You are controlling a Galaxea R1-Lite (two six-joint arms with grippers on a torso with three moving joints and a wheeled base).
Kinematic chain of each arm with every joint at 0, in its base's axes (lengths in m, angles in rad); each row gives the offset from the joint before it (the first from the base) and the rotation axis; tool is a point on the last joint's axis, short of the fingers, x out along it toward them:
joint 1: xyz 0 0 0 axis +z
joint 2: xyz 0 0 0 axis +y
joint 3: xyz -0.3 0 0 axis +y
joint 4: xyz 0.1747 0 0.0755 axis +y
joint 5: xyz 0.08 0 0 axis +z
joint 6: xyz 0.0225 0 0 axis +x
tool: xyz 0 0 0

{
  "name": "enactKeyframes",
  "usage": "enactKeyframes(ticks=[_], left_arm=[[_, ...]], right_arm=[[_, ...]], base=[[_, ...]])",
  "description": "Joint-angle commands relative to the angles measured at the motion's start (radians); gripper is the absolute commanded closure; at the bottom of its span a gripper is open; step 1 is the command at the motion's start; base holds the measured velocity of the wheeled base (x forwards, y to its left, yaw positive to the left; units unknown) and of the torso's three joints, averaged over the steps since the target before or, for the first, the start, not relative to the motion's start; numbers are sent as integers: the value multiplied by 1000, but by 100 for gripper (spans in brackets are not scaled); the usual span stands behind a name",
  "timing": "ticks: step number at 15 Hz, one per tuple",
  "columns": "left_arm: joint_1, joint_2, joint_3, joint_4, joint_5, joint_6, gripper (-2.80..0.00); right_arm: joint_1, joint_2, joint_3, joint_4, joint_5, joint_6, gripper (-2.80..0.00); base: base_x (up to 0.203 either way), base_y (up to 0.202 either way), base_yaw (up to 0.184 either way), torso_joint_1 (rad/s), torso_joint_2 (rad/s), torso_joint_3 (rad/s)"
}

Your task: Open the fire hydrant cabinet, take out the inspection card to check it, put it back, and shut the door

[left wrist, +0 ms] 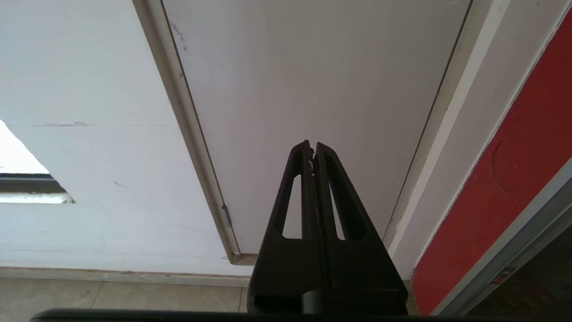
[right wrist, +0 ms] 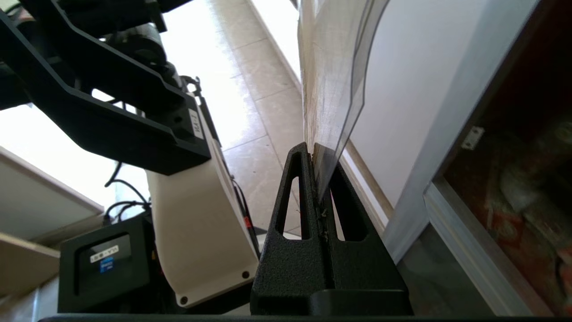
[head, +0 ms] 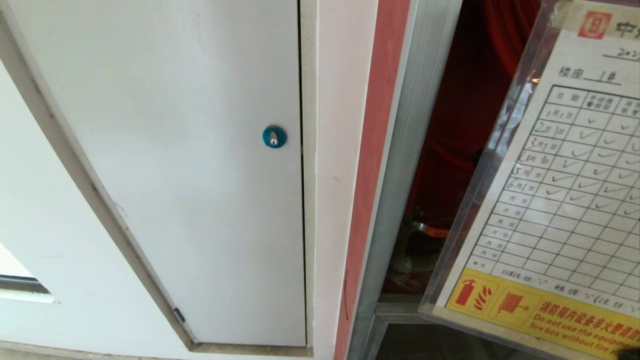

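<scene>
The inspection card [head: 560, 200], a white ruled sheet with ticked rows and a yellow warning strip inside a clear sleeve, is held up tilted at the right of the head view. It hangs in front of the open fire hydrant cabinet [head: 405, 165], whose silver frame and dark red interior show behind it. In the right wrist view my right gripper [right wrist: 314, 154] is shut on the card's [right wrist: 333, 89] edge, beside the cabinet frame [right wrist: 447, 134]. My left gripper [left wrist: 312, 147] is shut on nothing and points at the white panel. The door is out of view.
A white panel [head: 175, 150] with a blue round lock [head: 274, 136] fills the wall left of the cabinet, with a red strip [head: 375, 175] between them. My own base [right wrist: 196, 214] stands on the tiled floor [right wrist: 263, 112] close to the right arm.
</scene>
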Motion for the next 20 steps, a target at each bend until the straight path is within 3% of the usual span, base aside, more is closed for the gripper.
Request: enactKeyframes(ticks=[1,5,10,20], left_arm=[[0,0,14,-1,-1,0,0],[0,0,14,-1,-1,0,0],[0,0,14,-1,0,0,0],[0,0,14,-1,-1,0,0]], right_arm=[[40,66,-28,-1,5,-3,0],[110,164,-104,-1,-8,-4,0],[275,271,-170,-3,-110,-9,0],[347,425,-335,-3,-119,-37,0]], base=[[0,0,0,0,0,0],[0,0,0,0,0,0],[0,0,0,0,0,0],[0,0,0,0,0,0]])
